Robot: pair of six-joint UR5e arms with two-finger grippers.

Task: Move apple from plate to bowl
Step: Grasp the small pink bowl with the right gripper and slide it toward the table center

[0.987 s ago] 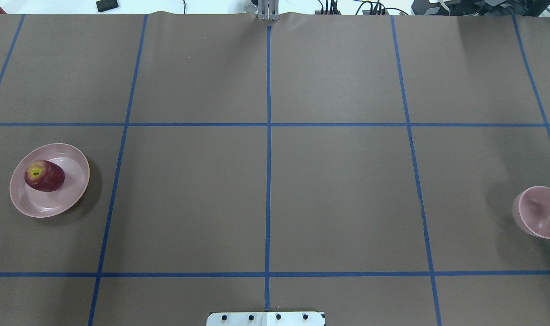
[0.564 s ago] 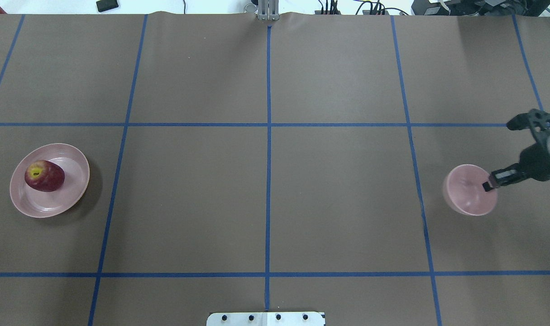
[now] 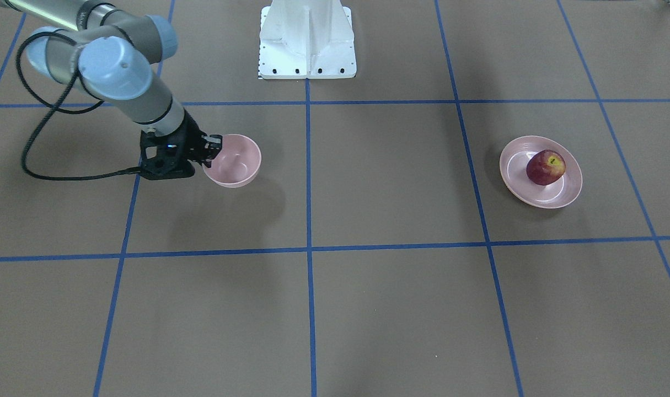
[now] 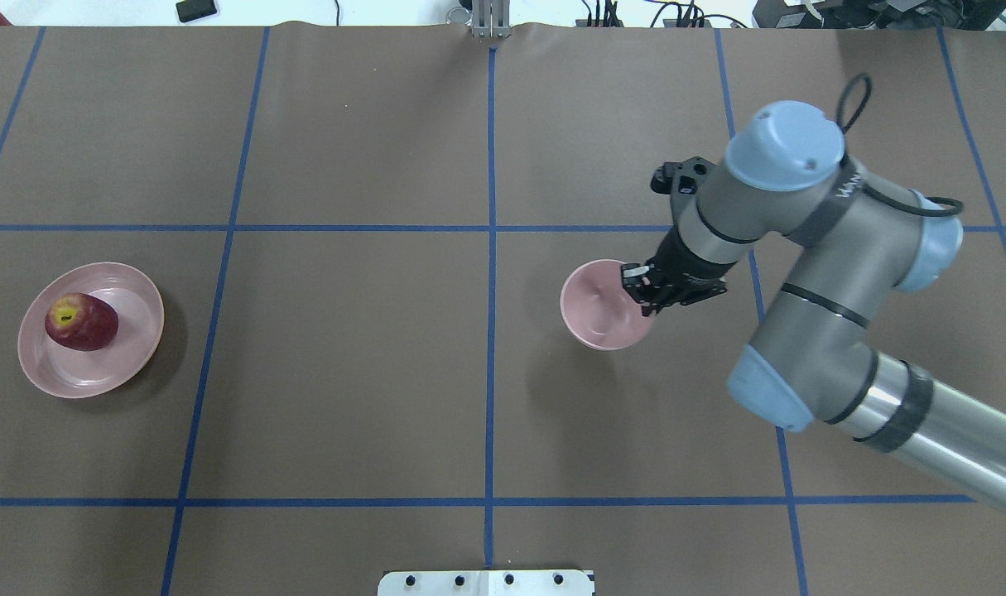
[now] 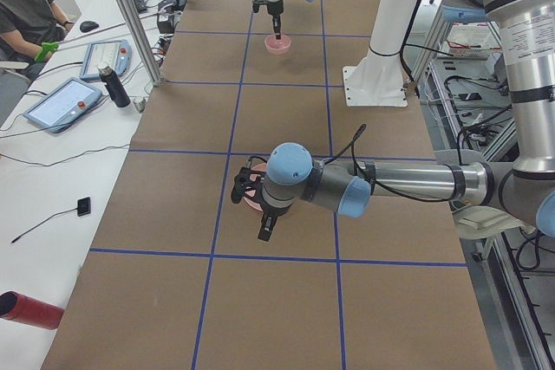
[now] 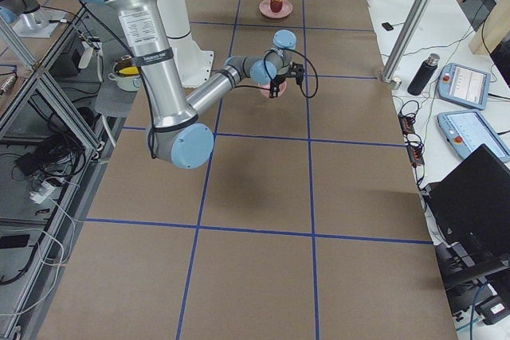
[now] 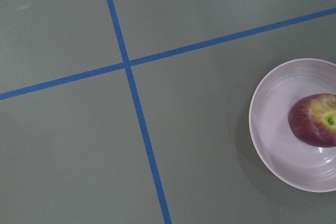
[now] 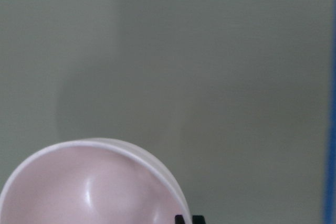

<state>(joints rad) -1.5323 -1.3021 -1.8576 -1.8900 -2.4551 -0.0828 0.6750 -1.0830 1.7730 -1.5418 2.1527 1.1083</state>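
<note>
The dark-red apple (image 4: 80, 321) lies on the pale-pink plate (image 4: 130, 352) at the table's left; both also show in the left wrist view, the apple (image 7: 315, 120) on the plate (image 7: 270, 129). My right gripper (image 4: 642, 295) is shut on the rim of the small pink bowl (image 4: 602, 306) and holds it above the table, right of the centre line; the bowl is empty (image 8: 89, 187). My left gripper (image 5: 250, 210) shows clearly only in the exterior left view, high over the plate; it is open.
Brown table cover with blue tape grid lines (image 4: 491, 248). The white robot base (image 3: 307, 41) stands at the near edge. The right arm's elbow (image 4: 809, 331) reaches over the right half. A person and tablets are beside the table (image 5: 61, 101).
My right arm has carried the bowl left, from the table's right edge towards the centre. The apple and plate have not moved.
</note>
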